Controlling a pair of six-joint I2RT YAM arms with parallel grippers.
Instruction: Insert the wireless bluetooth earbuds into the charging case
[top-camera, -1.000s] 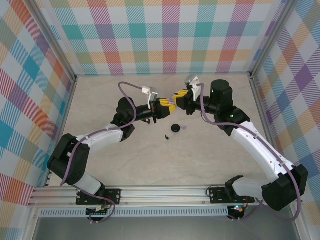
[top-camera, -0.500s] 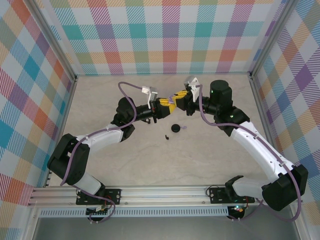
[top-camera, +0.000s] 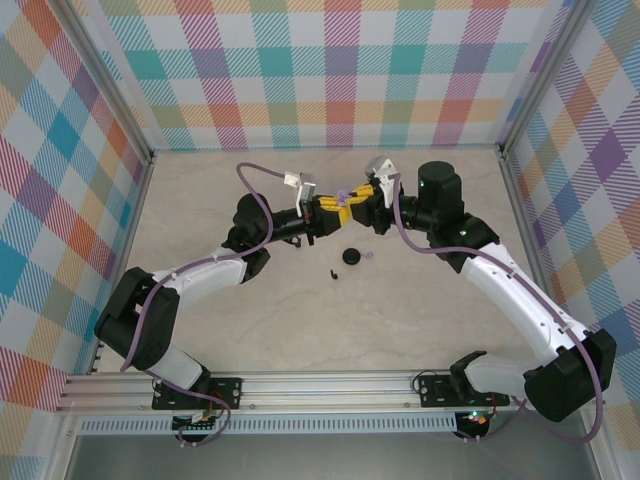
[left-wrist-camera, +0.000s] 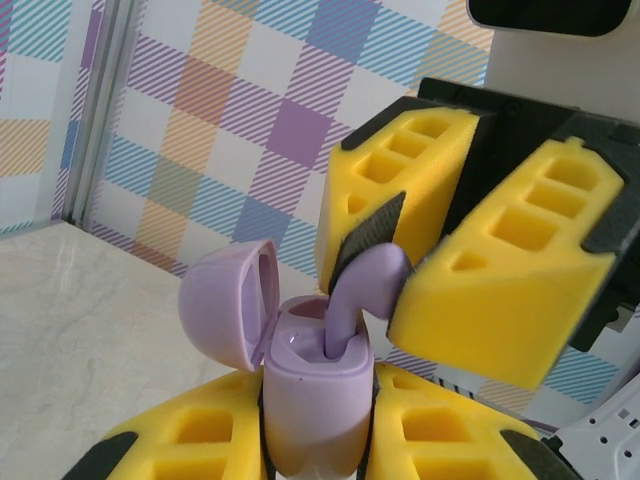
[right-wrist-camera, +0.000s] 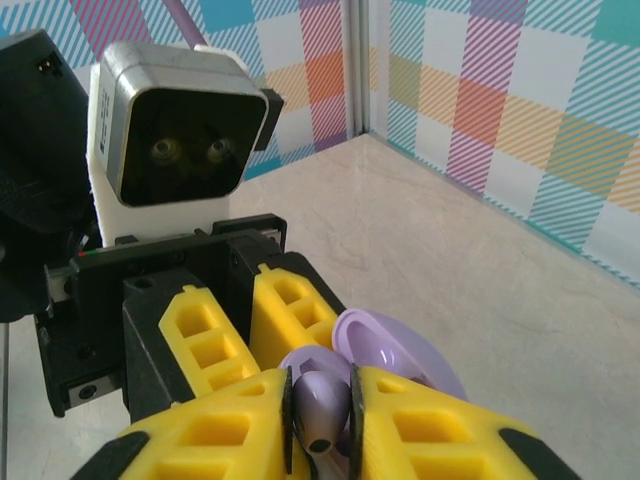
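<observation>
My left gripper (left-wrist-camera: 315, 425) is shut on a pale lilac charging case (left-wrist-camera: 312, 400), held upright with its lid (left-wrist-camera: 225, 300) hinged open to the left. My right gripper (left-wrist-camera: 385, 275) reaches in from the right, shut on a lilac earbud (left-wrist-camera: 365, 285) whose stem stands in the case's right slot. In the right wrist view the earbud (right-wrist-camera: 322, 410) sits pinched between my pads, beside the case's lid (right-wrist-camera: 400, 355). Both grippers meet in mid-air above the table: left gripper (top-camera: 328, 212), right gripper (top-camera: 356, 203).
On the table below the grippers lie a round black case (top-camera: 351, 257), a black earbud (top-camera: 333, 272) and another lilac earbud (top-camera: 368, 256). Checkered walls (top-camera: 340, 70) enclose the table on three sides.
The right gripper has moved slightly down with the earbud. The things on the table have not moved.
</observation>
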